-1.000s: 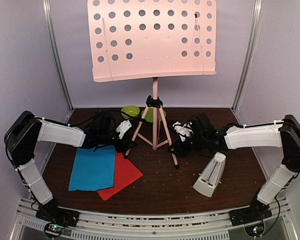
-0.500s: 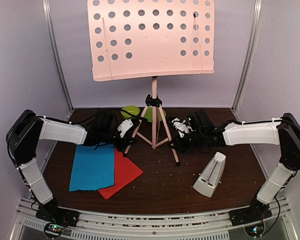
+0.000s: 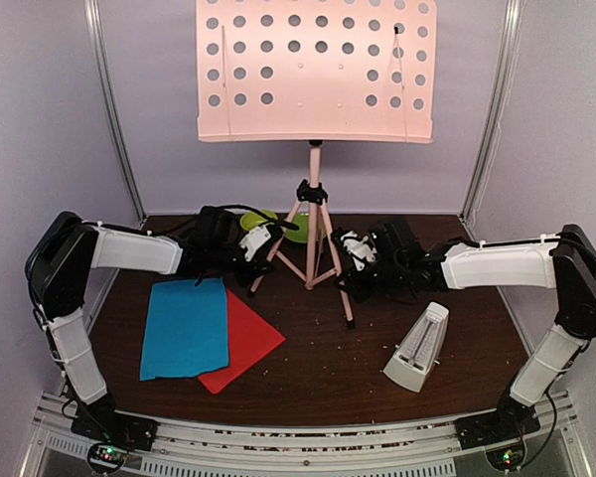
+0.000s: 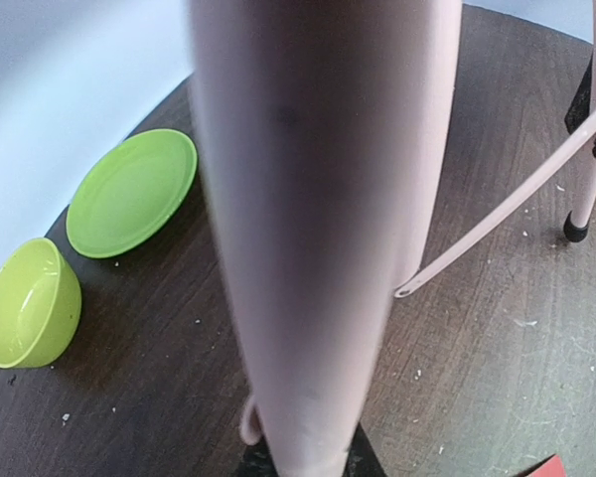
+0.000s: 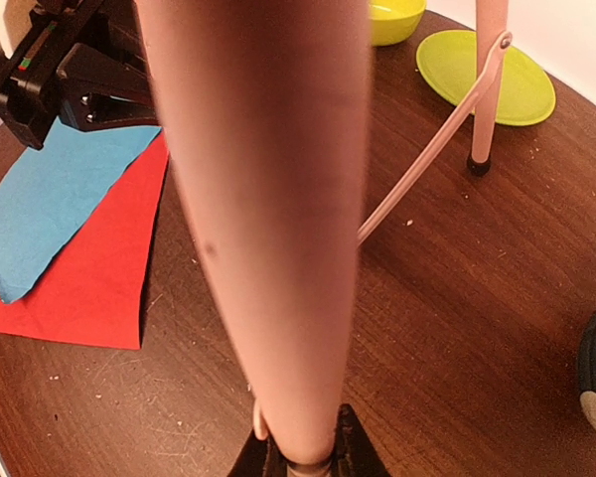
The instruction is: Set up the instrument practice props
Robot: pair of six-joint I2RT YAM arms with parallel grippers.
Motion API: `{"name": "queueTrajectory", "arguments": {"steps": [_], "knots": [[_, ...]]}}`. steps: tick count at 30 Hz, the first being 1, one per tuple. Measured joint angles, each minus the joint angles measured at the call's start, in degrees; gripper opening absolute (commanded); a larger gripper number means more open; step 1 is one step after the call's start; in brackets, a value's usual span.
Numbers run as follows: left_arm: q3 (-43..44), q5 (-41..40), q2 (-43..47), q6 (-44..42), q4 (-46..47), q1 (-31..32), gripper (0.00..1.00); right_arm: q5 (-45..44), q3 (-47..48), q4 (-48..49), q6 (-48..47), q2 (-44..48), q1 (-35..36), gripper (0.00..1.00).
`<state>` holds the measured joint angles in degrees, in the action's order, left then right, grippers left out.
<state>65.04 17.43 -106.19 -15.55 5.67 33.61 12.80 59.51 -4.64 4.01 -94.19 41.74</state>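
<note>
The pale pink music stand [image 3: 316, 70] stands at the back middle on its tripod. My left gripper [image 3: 256, 254] is shut on the stand's left leg [image 4: 308, 248], which fills the left wrist view. My right gripper [image 3: 352, 266] is shut on the right leg [image 5: 268, 219]. The blue sheet [image 3: 186, 326] lies flat at front left, overlapping the red sheet [image 3: 246, 343]. Both sheets also show in the right wrist view, blue sheet [image 5: 60, 199] over red sheet [image 5: 89, 268]. The cream metronome [image 3: 417, 348] stands at front right, apart from both grippers.
A green bowl [image 3: 258, 220] and a green plate [image 3: 296, 231] sit behind the tripod; the left wrist view shows the bowl [image 4: 30, 316] and the plate [image 4: 131, 194] to the left of the held leg. The stand's rear leg foot [image 4: 574, 231] rests on the brown table.
Both grippers have closed on the tripod legs. The stand has shifted right and toward the back, and both arms went with it. Sheets and metronome have not moved.
</note>
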Motion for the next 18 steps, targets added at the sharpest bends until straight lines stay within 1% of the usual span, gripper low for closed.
{"name": "queueTrajectory", "arguments": {"steps": [10, 18], "knots": [[-0.1, 4.5, 0.0, -4.8, -1.7, -2.6, 0.00, -1.5, -0.2, -2.5, 3.1, 1.2, 2.1, 0.00], [0.0, 5.8, 0.4, -8.4, -3.6, -2.6, 0.00, -2.3, -4.1, -3.0, 4.6, 4.7, 3.0, 0.00]]}}
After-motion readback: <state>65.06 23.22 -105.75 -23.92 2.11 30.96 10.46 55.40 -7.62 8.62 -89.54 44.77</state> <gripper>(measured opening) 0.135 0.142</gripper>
